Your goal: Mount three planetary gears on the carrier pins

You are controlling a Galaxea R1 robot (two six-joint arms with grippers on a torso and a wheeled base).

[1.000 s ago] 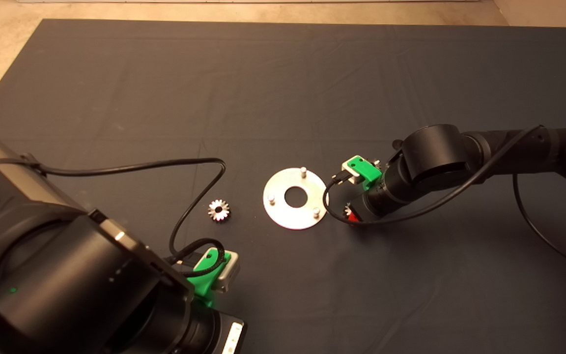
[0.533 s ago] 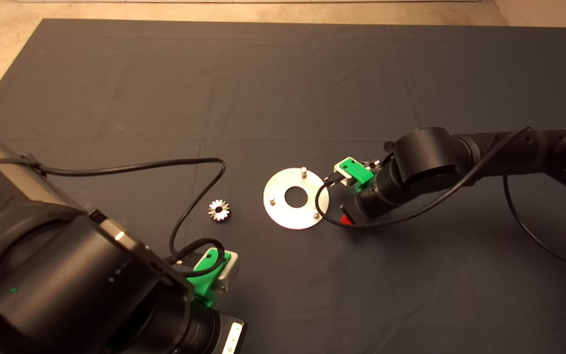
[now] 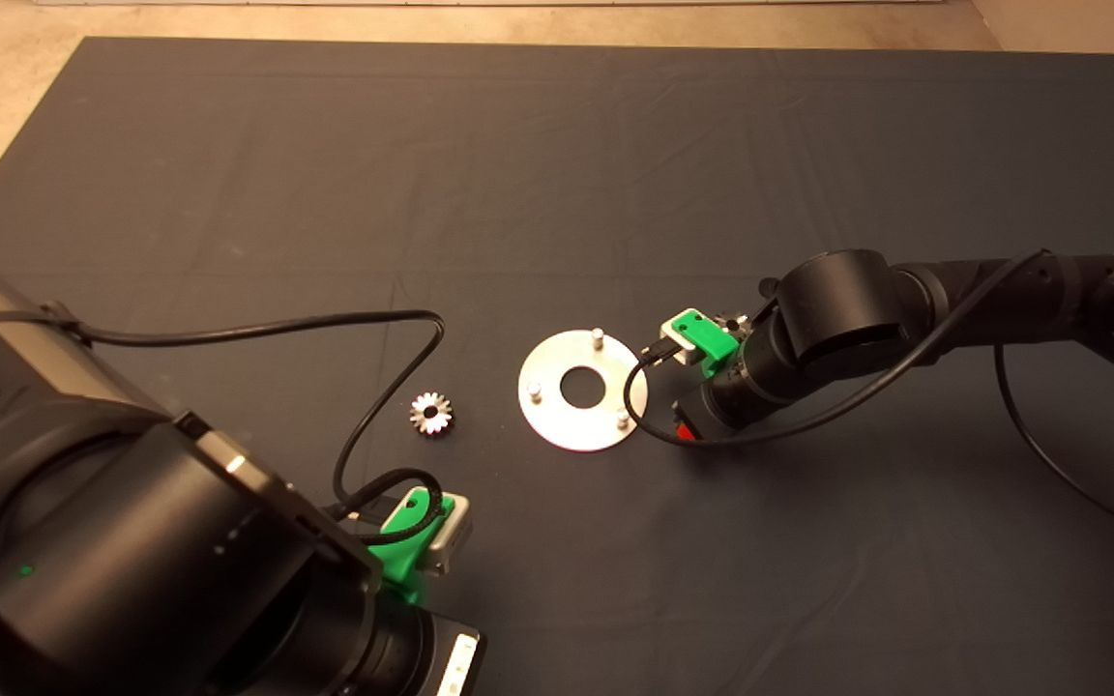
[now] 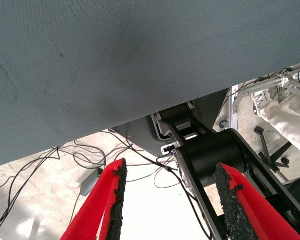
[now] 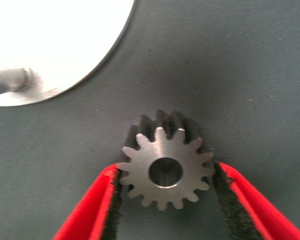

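Observation:
The silver carrier disc (image 3: 557,425) lies mid-mat with three pins (image 3: 597,337) standing on it. My right gripper (image 3: 685,430) is low at the disc's right edge. In the right wrist view, the right gripper (image 5: 166,170) is closing on a planetary gear (image 5: 190,150), with both pads against its teeth. The gear is just above or on the mat, beside the disc (image 5: 65,40) and one pin (image 5: 7,80). A second gear (image 3: 431,413) lies left of the disc. A third gear (image 3: 733,322) peeks out behind the right wrist. My left gripper (image 4: 171,165) is parked open at the lower left.
The left arm's cable (image 3: 393,387) loops over the mat near the left gear. The left wrist view looks past the mat's edge (image 4: 115,125) at floor cables and a person's leg (image 4: 290,117) in white trousers. Bare mat lies behind and in front of the disc.
My right gripper is now closing on the gear that showed beside its finger. The third gear came further into sight behind the wrist. The left arm has not moved.

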